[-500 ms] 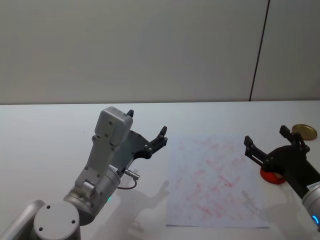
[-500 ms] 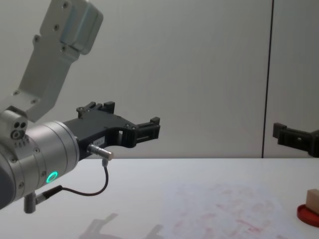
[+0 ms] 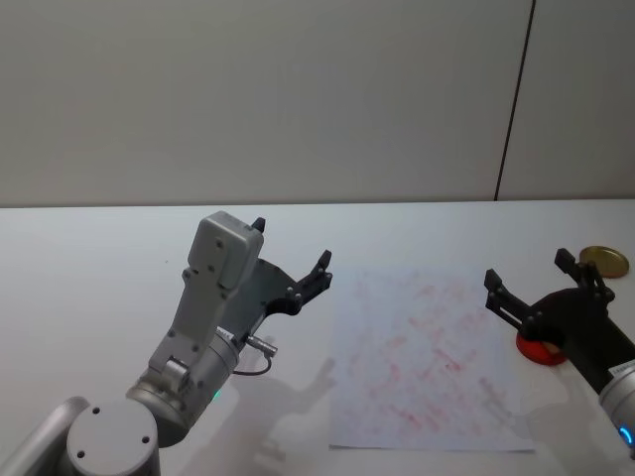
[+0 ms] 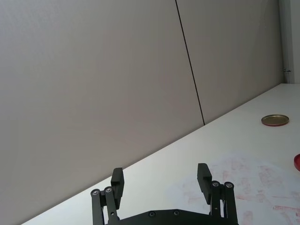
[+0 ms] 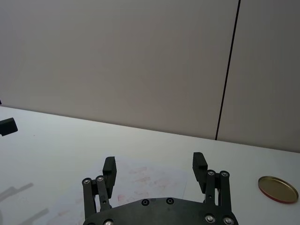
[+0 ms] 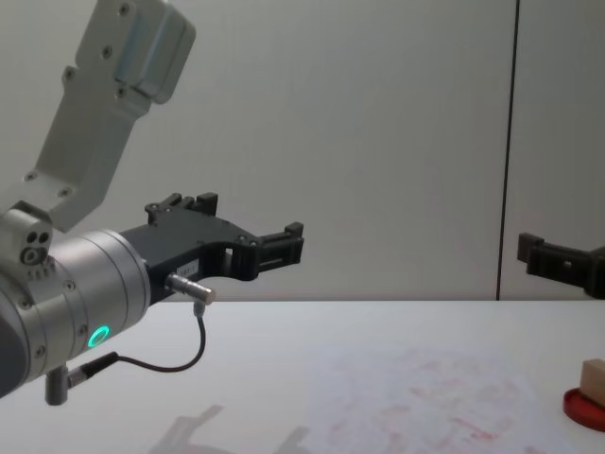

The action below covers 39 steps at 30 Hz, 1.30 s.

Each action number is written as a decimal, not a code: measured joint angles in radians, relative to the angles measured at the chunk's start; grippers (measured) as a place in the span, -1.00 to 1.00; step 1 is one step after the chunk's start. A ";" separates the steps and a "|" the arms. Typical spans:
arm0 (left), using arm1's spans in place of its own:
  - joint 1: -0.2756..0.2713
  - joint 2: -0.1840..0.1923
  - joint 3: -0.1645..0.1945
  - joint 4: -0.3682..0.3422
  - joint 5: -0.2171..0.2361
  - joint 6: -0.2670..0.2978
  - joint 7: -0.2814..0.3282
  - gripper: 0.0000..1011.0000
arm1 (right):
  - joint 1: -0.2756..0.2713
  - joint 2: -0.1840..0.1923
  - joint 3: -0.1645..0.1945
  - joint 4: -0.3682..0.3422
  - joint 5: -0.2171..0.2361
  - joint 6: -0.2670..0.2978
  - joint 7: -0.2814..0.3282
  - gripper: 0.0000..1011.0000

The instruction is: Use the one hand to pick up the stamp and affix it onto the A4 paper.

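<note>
Head view: left tool [image 3: 291,245] hangs raised over the counter [image 3: 89,258], just left of the A4 paper [image 3: 427,357], fingers spread wide, nothing in it. Right tool [image 3: 527,270] hovers at the paper's right edge, also wide and empty, its body covering part of the red ink pad [image 3: 541,352]. A brass lid [image 3: 603,260] lies farther back on the right. Compared with half a second ago nothing has shifted: both tools, paper and pad sit as they did. So no progress, the pick is not yet started.

Left wrist view: left tool's two fingertips stand well apart with bare counter between them. Paper, lid and a sliver of the pad are out ahead on the counter.

Right wrist view: right tool's fingertips are wide too, nothing between them. It looks out level over the paper, not down at the pad.

Chest view: the stamp [image 6: 594,375] stands upright on the ink pad at the right edge, untouched. One finger of the right tool shows high above it, well apart. Same as half a second ago.

Judgement: the right tool is the nearer one. It likely needs to tip down and drop onto the stamp before any stamping.
</note>
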 joint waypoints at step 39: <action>0.000 0.000 0.000 0.000 0.000 0.000 0.000 0.96 | 0.062 0.054 0.062 0.163 0.049 0.065 0.123 0.98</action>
